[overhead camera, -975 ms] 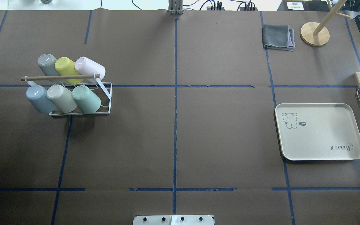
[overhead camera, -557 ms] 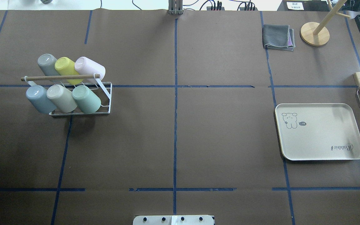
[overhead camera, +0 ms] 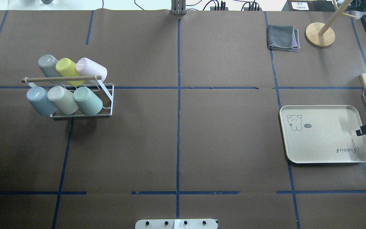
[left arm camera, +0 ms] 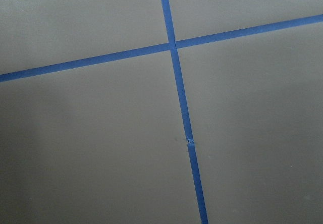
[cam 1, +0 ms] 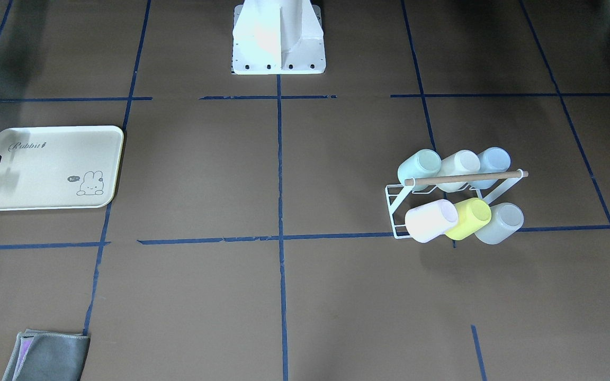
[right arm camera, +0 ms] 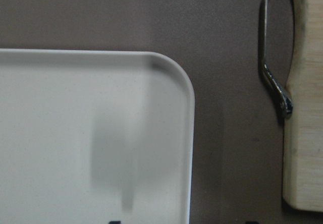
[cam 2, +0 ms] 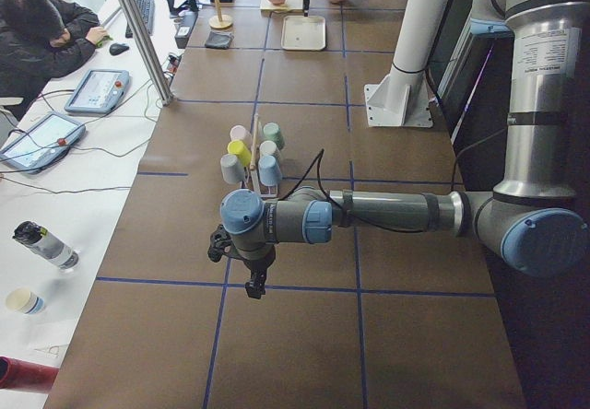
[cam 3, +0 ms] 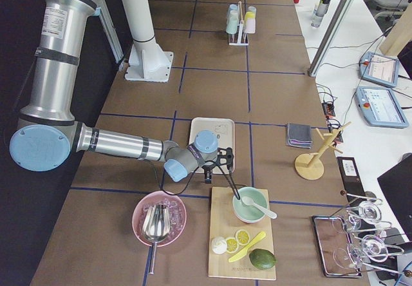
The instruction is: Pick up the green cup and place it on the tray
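Sliding in from the right edge of the overhead view, the right gripper [overhead camera: 359,131] has come over the tray's rim. At the far left, the left gripper [cam 2: 251,286] hangs over taped table beyond the rack; its fingers are apart. The green cup [overhead camera: 88,101] lies tilted in the white rack [overhead camera: 108,95], at the right end of the front row, untouched. The tray [overhead camera: 322,140] sits well apart from it, with no cup on it. The right gripper's fingers look apart and hold nothing. The pick has probably not yet begun, and this arm would have to cross the table to reach the cup.
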